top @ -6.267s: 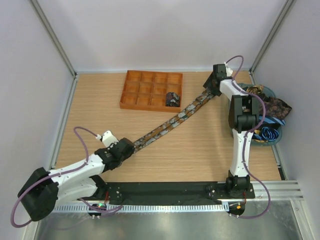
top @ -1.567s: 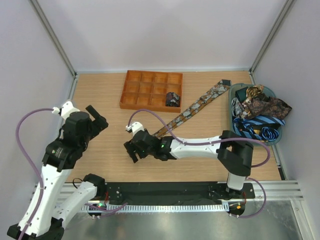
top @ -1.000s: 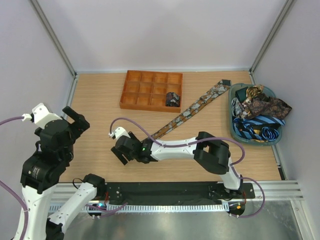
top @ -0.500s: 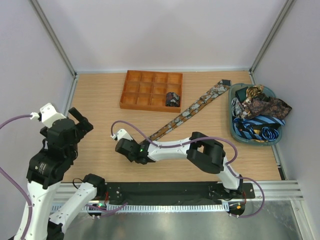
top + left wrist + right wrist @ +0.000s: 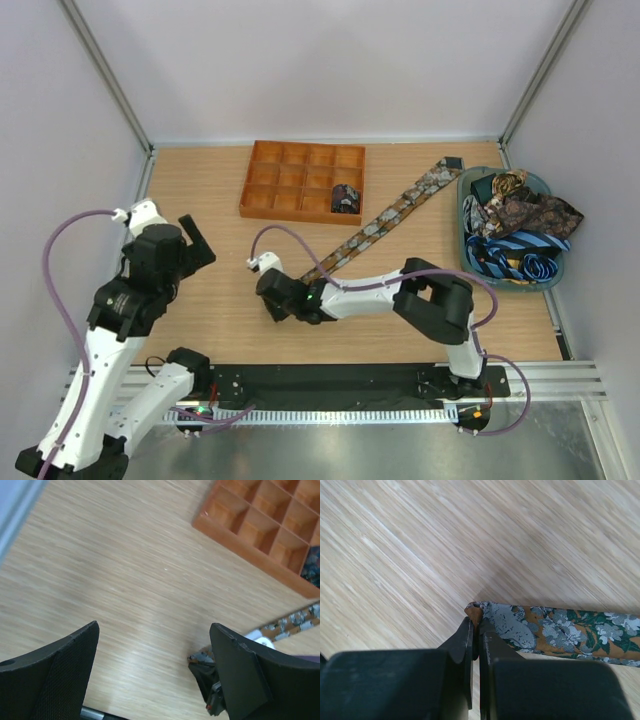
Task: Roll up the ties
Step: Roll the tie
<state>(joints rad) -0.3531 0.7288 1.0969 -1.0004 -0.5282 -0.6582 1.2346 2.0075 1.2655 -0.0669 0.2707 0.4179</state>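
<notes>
The left hand (image 5: 192, 240) hangs over the left side of the desk (image 5: 190, 180). It is open wide. In its own camera the two fingers (image 5: 50, 672) stand far apart, and mostly bare wood shows between them.

The right hand (image 5: 475, 636) is low on the desk, near the middle. It is shut tight on the thin end of a tie (image 5: 375, 225). The tip of the cloth is pinched between its fingers. This tie is brown and gold with grey flowers. It lies flat on the desk and runs from the right hand up and to the right.

Behind the right hand sits an orange tray (image 5: 246, 190) with many small boxes. One rolled tie (image 5: 346, 197) sits in the near right corner box.

The wide end of the flat tie stops just beside a round blue-green basket (image 5: 464, 210) at the right edge of the desk. More ties (image 5: 520, 235) are heaped in the basket, some brown and gold, some blue with dark stripes.
</notes>
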